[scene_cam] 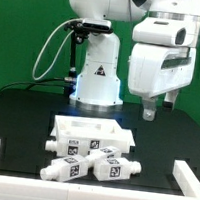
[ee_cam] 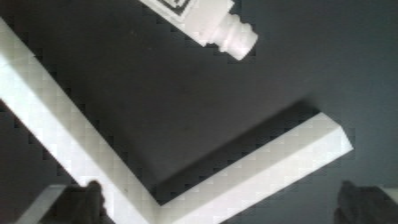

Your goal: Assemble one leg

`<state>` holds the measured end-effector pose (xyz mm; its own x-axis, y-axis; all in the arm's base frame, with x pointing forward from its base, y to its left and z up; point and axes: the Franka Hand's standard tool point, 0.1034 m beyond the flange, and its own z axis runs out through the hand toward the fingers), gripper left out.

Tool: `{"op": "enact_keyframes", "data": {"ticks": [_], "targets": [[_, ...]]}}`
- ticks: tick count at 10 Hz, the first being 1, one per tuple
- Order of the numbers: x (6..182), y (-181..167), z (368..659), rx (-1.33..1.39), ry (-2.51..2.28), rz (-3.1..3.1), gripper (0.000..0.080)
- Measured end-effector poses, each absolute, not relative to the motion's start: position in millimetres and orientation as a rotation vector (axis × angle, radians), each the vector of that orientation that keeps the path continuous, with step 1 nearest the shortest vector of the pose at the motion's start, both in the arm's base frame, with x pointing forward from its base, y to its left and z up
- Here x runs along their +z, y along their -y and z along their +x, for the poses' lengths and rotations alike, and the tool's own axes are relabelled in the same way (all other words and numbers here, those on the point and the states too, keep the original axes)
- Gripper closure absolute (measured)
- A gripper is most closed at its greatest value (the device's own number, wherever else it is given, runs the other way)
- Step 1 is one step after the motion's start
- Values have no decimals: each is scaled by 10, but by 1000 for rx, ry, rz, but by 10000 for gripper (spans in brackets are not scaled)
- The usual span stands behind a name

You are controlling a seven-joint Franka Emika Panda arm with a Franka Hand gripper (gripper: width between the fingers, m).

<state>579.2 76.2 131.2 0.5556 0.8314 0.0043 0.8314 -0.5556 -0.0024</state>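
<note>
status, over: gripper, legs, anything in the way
Gripper open, empty, hanging clear of the parts. Legs lying loose by the tabletop, none gripped. White frame corner beneath the fingers.

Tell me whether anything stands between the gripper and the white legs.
Nothing visible does. The gripper hangs open in free air, up and to the exterior view's right of the nearest leg, which lies uncovered.

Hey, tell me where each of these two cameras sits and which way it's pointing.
Exterior view: off the arm, across the table from the robot's base, facing it over the white parts; the arm shows, its open hand on the exterior view's right.
Wrist view: on the wrist, looking down at the black table and a white frame corner; only the fingertips show.
Shared: the table, the white frame, probably one tagged leg.
</note>
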Motion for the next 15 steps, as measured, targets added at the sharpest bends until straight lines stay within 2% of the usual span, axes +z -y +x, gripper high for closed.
{"op": "enact_keyframes", "data": {"ticks": [6, 8, 10, 13, 15], "targets": [[1286, -735, 5789, 1, 1481, -2765, 150], [1053, -497, 5828, -2, 1656, -2662, 150], [718, -374, 5874, -79, 1782, -2586, 150], [684, -354, 5855, -73, 1791, -2582, 150], [512, -278, 5683, -77, 1845, -2542, 150]]}}
